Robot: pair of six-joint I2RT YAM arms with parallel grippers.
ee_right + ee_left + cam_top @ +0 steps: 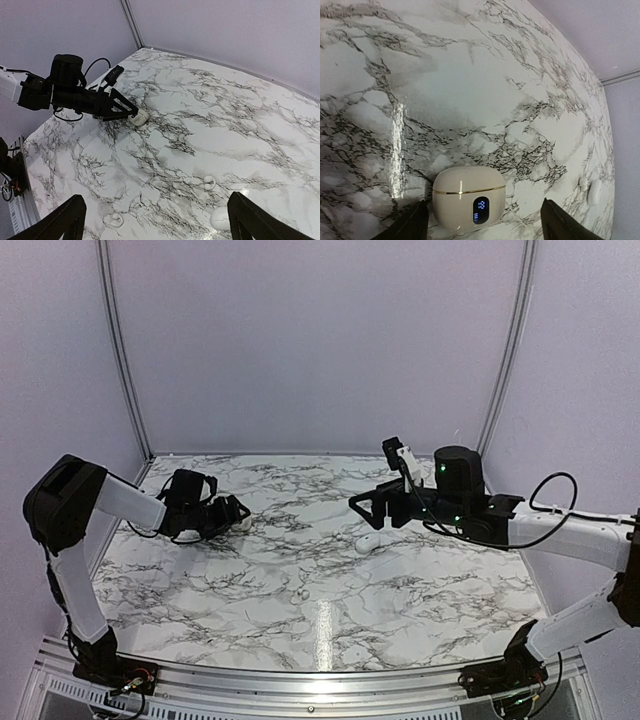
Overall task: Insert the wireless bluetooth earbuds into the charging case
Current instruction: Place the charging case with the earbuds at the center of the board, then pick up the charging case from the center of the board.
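Two white earbuds are seen loose on the marble tabletop, well apart from the charging case. The case is set lid-shut between the wide, untouching fingers of the left gripper, likely to be opened. The right gripper is held wide and empty.

The charging case lies on the left part of the table, between the fingers of the left gripper. I see one earbud just beside a rounded piece near the right gripper, and the other earbud apart, closer to the front edge.
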